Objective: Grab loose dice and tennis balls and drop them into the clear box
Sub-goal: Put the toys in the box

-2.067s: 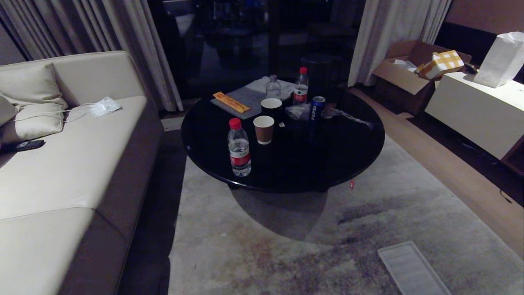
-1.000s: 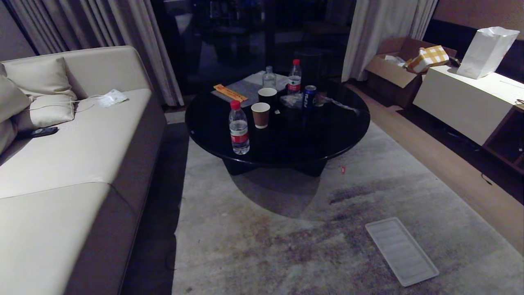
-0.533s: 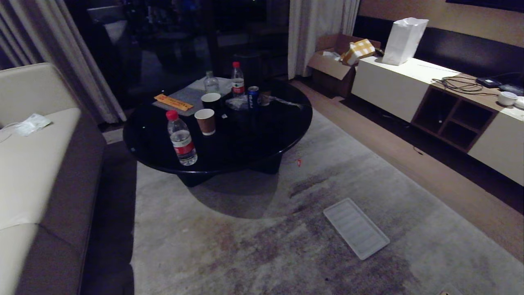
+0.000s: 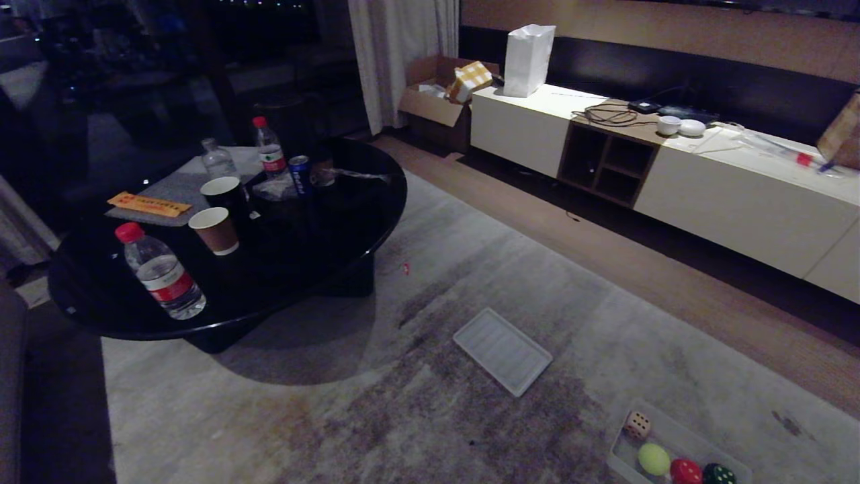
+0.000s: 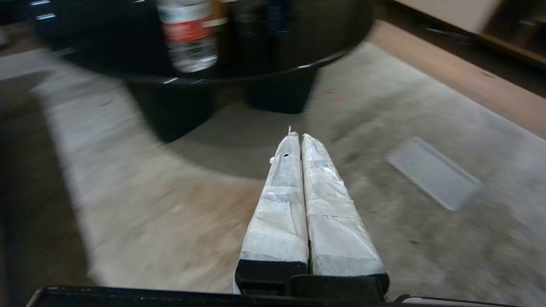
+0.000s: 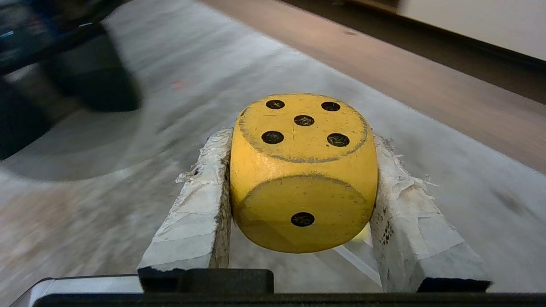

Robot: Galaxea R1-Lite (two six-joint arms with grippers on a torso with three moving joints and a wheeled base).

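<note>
The yellow die [image 6: 303, 170] with dark pips sits clamped between the taped fingers of my right gripper [image 6: 300, 140], held above the grey rug. My left gripper [image 5: 297, 136] is shut with nothing in it, pointing over the rug toward the black table. Neither arm shows in the head view. At that view's bottom right corner the clear box [image 4: 692, 440] lies on the rug. It holds a beige die [image 4: 637, 425], a tennis ball [image 4: 653, 459], a red die [image 4: 685, 472] and a dark green die [image 4: 719, 474].
A flat ribbed clear lid [image 4: 502, 351] lies on the rug between the box and the round black table [image 4: 349, 222], which carries bottles, cups and a can. A small red cap [image 4: 406, 268] lies by the table. A long white cabinet [image 4: 725, 195] lines the right wall.
The whole head view has swung to the right: sofa and table slid left, the lid moved toward the middle, and the clear box with its contents came into view at bottom right.
</note>
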